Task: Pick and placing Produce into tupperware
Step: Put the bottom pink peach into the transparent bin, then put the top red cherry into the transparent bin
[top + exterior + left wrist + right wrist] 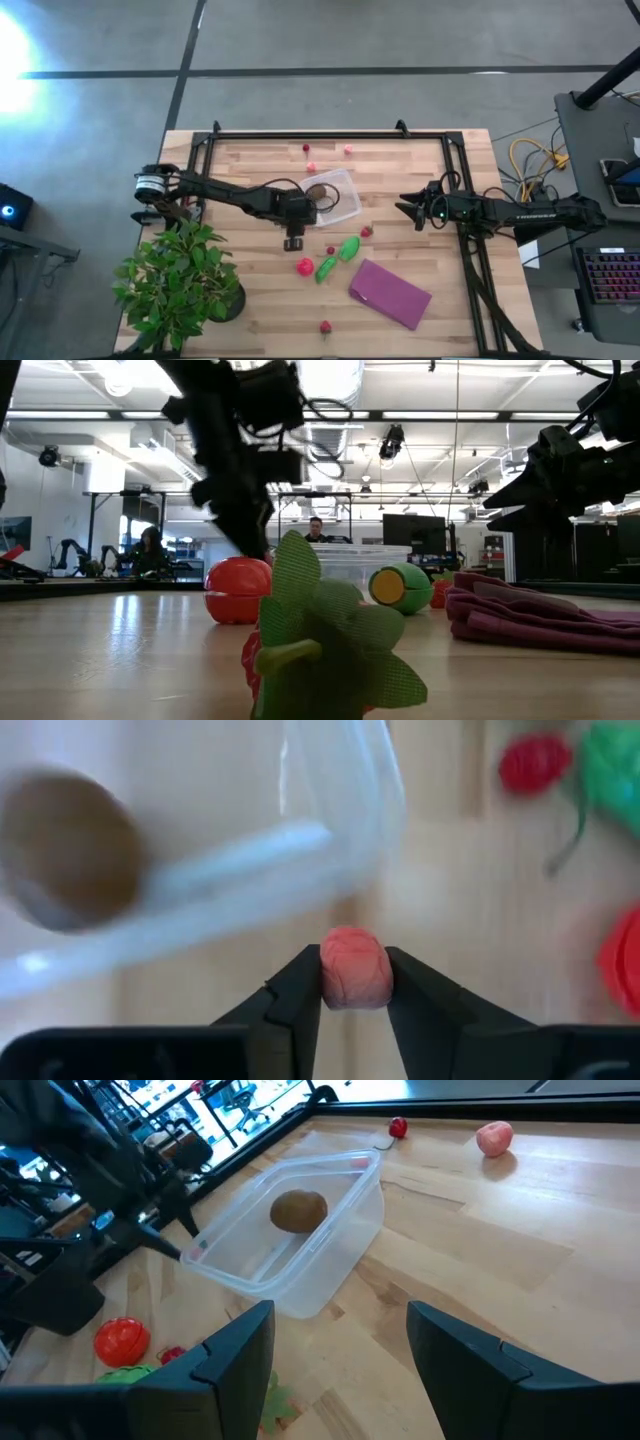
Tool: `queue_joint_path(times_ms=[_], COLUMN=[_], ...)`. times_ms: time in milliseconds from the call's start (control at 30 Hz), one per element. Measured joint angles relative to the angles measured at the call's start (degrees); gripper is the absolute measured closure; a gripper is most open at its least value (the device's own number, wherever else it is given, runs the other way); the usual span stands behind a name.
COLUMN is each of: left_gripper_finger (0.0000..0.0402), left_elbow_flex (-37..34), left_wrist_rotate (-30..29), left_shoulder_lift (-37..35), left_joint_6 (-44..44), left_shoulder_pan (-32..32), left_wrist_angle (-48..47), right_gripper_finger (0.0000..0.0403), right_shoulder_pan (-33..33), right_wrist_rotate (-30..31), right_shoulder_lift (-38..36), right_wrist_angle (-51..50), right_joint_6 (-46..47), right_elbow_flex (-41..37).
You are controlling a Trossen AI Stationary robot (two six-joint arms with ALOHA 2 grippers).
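Observation:
The tupperware (338, 196) is a clear box on the table's middle, with the brown ball (315, 191) inside it. My left gripper (316, 206) stands at the box's near-left corner, shut on a small pink-red piece (355, 980). My right gripper (340, 1335) hovers open to the right of the box (300, 1245). On the table lie the larger red ball (305, 266), two green pods (348, 248) (326, 268) and small red pieces (366, 231) (325, 326). Near the far edge lie more small pieces (311, 167) (348, 150). My left gripper pinches the small pink-red piece's two opposite sides (330, 982) between its two fingertips (300, 975). The fingers slant down from the table's left. The piece sits just outside the tupperware's rim (240, 870) and appears lifted clear of the table.
A flat purple rectangle (390, 293) lies near the table's near-right part. A leafy potted plant (180, 278) stands at the near-left corner. A black frame (330, 134) runs along the far and side edges. People sit in the room beyond the table (316, 530).

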Motion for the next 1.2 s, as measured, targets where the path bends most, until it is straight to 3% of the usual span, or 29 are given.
queue_joint_path(times_ms=[200,433,667,1033,1200], left_gripper_finger=[0.0313,0.0313,0.0309,0.0195,0.0166], left_elbow_flex=[5.58,9.18,9.51,11.74,13.8], left_wrist_rotate=[-6.38,-6.07,-6.1,-6.07,-10.84], left_shoulder_lift=[-2.19,-1.15,4.74,6.0,4.37], left_joint_6=[5.01,8.53,6.86,3.78,3.96], left_shoulder_pan=[1.82,5.15,8.46,8.44,9.48], left_wrist_angle=[0.08,0.98,0.91,-0.26,-7.09], right_gripper_finger=[0.0184,0.0184,0.0184,0.0184,0.0184], right_shoulder_pan=[0.01,0.0,0.01,0.01,0.02], right_wrist_rotate=[0.0,0.0,0.0,0.0,0.0], right_shoulder_lift=[0.0,0.0,0.0,0.0,-0.02], right_wrist_angle=[-0.07,-0.13,-0.17,-0.17,-0.2], right_joint_6=[0.0,0.22,0.22,0.26,2.1], right_elbow_flex=[0.0,0.0,0.0,0.0,0.0])
